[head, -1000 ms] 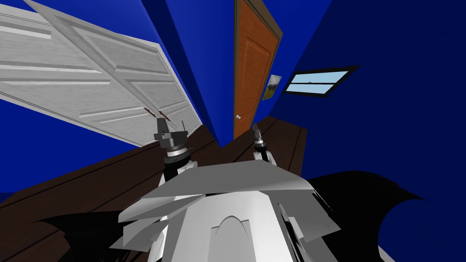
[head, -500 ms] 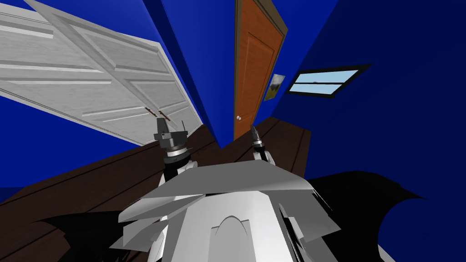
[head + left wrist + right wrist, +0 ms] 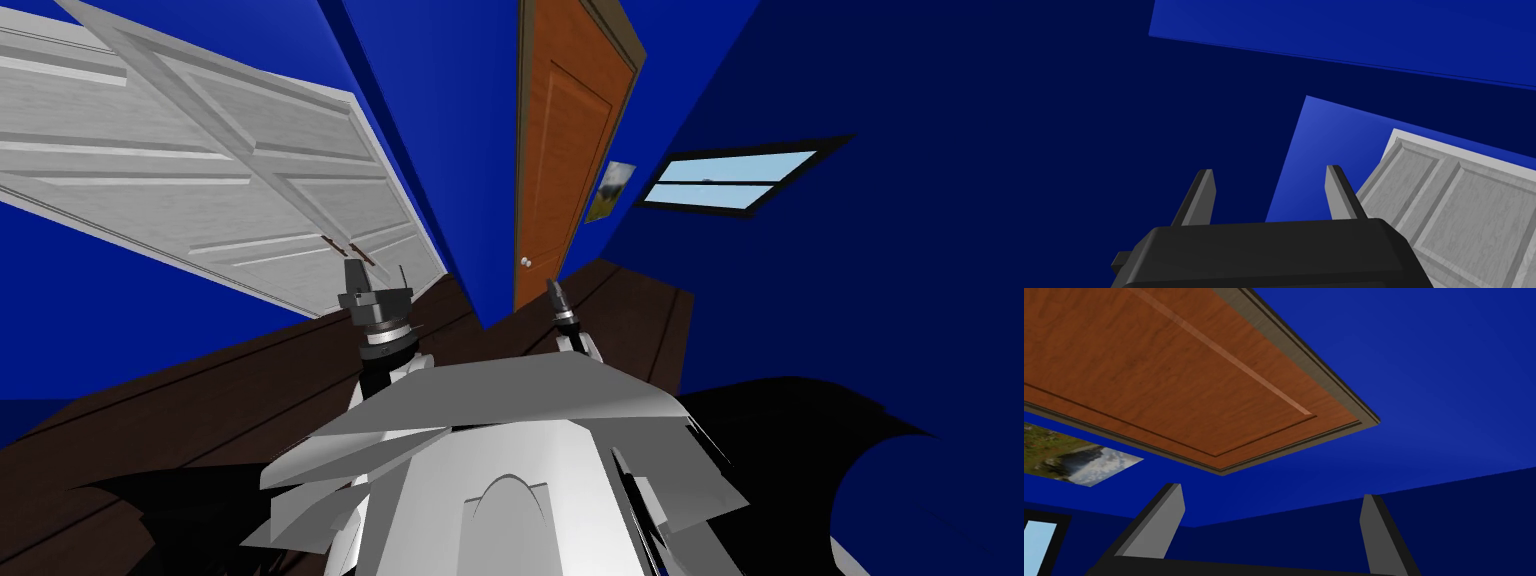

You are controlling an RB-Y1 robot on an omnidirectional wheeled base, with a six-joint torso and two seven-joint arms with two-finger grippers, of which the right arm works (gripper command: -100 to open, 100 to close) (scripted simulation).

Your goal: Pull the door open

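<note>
1. In the blue-walled corner ahead, the brown door (image 3: 556,150) stood shut in its frame, with a pale knob (image 3: 525,262) near its left edge.
2. Right gripper (image 3: 1272,493): fingers were spread wide and empty, raised before the door, apart from the knob.
3. Left gripper (image 3: 1270,170): fingers were parted and empty, beside white double doors (image 3: 230,170).
4. Picture (image 3: 610,190) and window (image 3: 742,182) hung right of the door.
</note>
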